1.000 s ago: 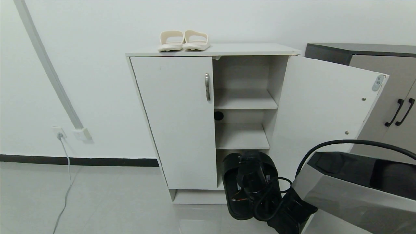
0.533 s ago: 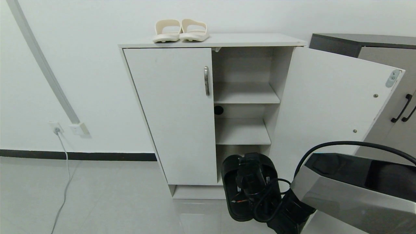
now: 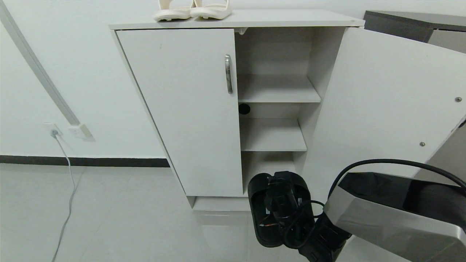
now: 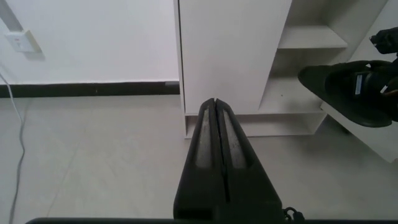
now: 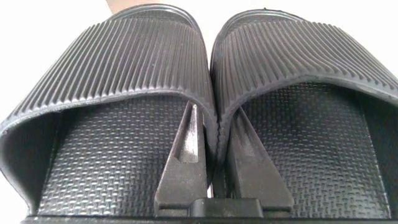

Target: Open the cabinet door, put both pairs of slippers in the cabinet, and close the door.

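Note:
The white cabinet [image 3: 189, 109] has its right door [image 3: 382, 109] swung open and its left door shut. A pair of black slippers [image 3: 262, 214] hangs in front of the lowest compartment, held side by side by my right gripper [image 3: 280, 203]. In the right wrist view its fingers [image 5: 186, 162] pinch the slippers' touching inner straps [image 5: 211, 118]. A cream pair of slippers [image 3: 193, 11] rests on the cabinet top. My left gripper [image 4: 215, 106] is shut with nothing in it, well above the floor, pointing at the cabinet base; the black slippers [image 4: 348, 93] show off to its side.
Two bare shelves [image 3: 276, 91] sit above the bottom compartment. A grey cupboard [image 3: 411, 25] stands right of the open door. A wall socket [image 3: 54, 131] with a cable [image 3: 65, 196] is on the left. The tiled floor [image 3: 109, 218] lies before the cabinet.
The head camera has moved closer, so the cabinet looks larger and higher in the picture. The black slippers stay held in front of the bottom compartment.

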Tool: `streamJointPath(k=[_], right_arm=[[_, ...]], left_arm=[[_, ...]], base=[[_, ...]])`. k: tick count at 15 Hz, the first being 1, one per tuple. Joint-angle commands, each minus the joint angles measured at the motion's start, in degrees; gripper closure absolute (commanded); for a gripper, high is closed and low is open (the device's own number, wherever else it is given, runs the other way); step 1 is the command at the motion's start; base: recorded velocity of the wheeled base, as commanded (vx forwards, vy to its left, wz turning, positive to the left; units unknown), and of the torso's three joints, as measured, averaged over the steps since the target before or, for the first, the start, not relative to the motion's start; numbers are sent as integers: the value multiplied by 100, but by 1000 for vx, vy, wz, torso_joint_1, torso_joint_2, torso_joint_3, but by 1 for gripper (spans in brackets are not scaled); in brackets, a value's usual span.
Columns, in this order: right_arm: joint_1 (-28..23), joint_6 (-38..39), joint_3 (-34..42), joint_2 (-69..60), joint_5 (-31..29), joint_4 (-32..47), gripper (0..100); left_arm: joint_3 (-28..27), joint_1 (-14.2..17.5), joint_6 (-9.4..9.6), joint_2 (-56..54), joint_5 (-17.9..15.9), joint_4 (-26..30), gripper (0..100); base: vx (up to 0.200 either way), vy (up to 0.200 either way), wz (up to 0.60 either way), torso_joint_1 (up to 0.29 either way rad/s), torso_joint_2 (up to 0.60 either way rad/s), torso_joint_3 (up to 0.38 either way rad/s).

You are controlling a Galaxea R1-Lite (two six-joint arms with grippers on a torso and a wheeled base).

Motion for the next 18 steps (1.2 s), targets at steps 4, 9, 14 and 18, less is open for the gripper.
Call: streamJointPath(k=[4,9,14,18], right_arm=[[-86,-772,51,470,-40,-1844,100],[-165,-1123,34,610,-31,-2362,100],[-200,-1132,25,610,-31,-2362,100],[-235,-1132,7,593,-31,-2362,100]], left_arm=[[1,1,0,7,3,-7,100],[1,1,0,7,3,-7,100],[1,1,0,7,3,-7,100],[1,1,0,7,3,-7,100]], base=[[0,0,0,2,1,-20],[0,0,0,0,0,0],[0,0,0,0,0,0],[200,0,0,1,6,4]])
